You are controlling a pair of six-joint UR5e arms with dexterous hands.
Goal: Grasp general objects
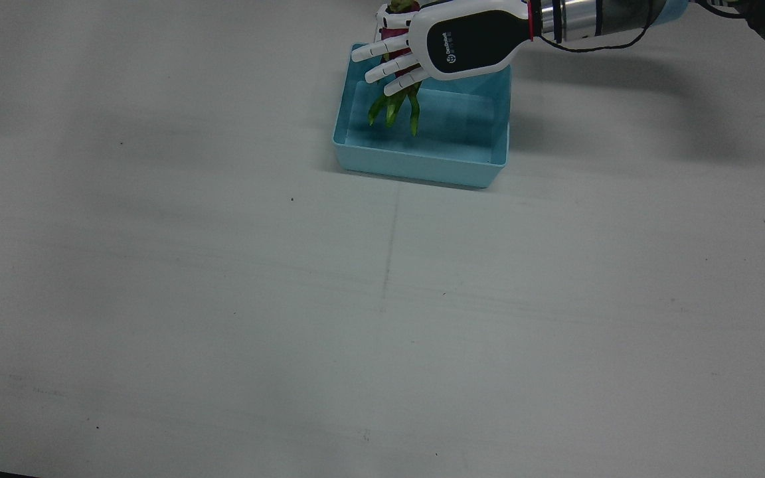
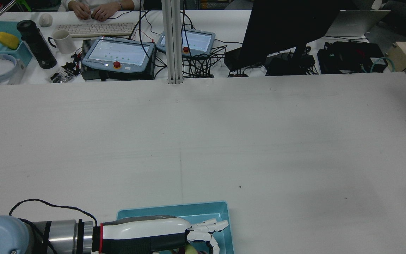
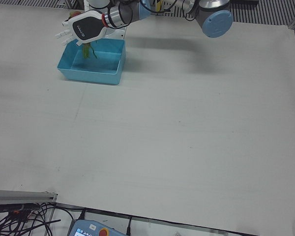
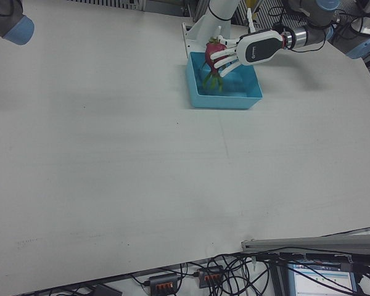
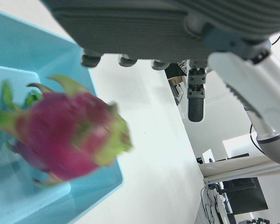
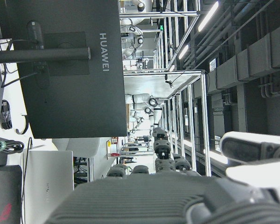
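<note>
Showing one dragon fruit [image 5: 65,135], pink with green scales, above the near corner of the single blue bin [image 1: 422,162] on the tabletop [image 1: 223,299]. The left robot hand [image 1: 422,50] hovers over it, fingers spread; whether it grips the fruit cannot be told. The right robot hand [image 6: 186,198] points away toward the room, fingers apart, holding nothing.

The left hand [image 1: 449,46] view shows the blurred dragon fruit [image 5: 65,135].
</note>
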